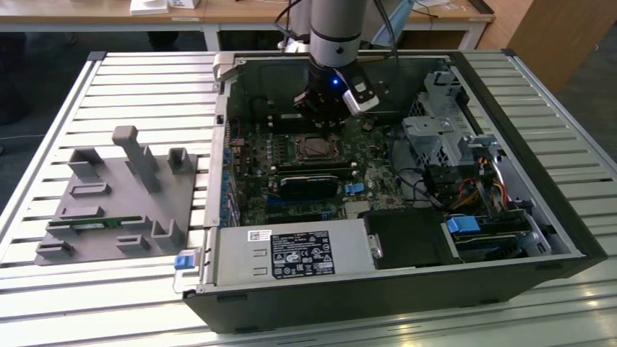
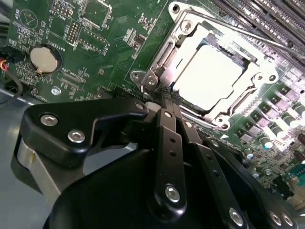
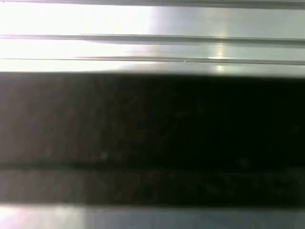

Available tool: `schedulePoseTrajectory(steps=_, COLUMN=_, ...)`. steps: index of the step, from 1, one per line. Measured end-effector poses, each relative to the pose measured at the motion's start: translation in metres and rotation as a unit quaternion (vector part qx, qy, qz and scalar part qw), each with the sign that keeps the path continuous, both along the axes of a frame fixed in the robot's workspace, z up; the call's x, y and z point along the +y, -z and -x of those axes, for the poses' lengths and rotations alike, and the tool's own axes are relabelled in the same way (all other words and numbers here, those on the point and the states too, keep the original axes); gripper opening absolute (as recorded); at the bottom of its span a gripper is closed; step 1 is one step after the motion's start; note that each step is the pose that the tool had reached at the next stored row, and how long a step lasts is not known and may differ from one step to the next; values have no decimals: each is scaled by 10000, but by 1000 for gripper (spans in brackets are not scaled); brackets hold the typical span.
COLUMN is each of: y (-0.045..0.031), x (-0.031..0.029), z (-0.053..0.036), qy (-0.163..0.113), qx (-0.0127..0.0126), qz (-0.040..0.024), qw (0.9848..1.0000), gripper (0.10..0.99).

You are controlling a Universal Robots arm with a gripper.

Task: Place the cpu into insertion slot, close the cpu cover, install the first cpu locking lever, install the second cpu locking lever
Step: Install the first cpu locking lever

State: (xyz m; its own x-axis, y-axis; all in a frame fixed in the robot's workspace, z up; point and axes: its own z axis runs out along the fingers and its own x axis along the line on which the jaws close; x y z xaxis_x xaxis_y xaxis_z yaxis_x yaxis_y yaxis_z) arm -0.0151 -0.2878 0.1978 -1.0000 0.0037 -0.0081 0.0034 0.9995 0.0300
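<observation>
— Where was the gripper?
— Its fingers sat pressed together, holding nothing, tips at the edge of the cpu cover at upper right of the second wrist view.
— And the cpu?
— It lay in the insertion slot, cover closed over it, mid-frame in the exterior view.

White printed lettering and part markings dot the green circuit board just beyond the jaws, thickest around the round silver coin cell, which sits off to one side of them. None of it is clear enough to read. Well away from the jaws, the grey power supply box carries a large black label crowded with white print and symbols, plus a small white sticker – neither legible.
</observation>
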Motion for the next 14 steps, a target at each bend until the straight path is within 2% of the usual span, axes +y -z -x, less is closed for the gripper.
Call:
schedulePoseTrajectory(steps=3, y=18, x=34, z=-1, qy=0, qx=-3, qz=4, qw=10000, gripper=106)
schedulePoseTrajectory(steps=8, y=8, x=45, z=-2, qy=0, qx=-7, qz=-16, qw=10000, gripper=106)
schedulePoseTrajectory(steps=14, y=-123, x=43, z=-1, qy=0, qx=-4, qz=-11, qw=10000, gripper=106)
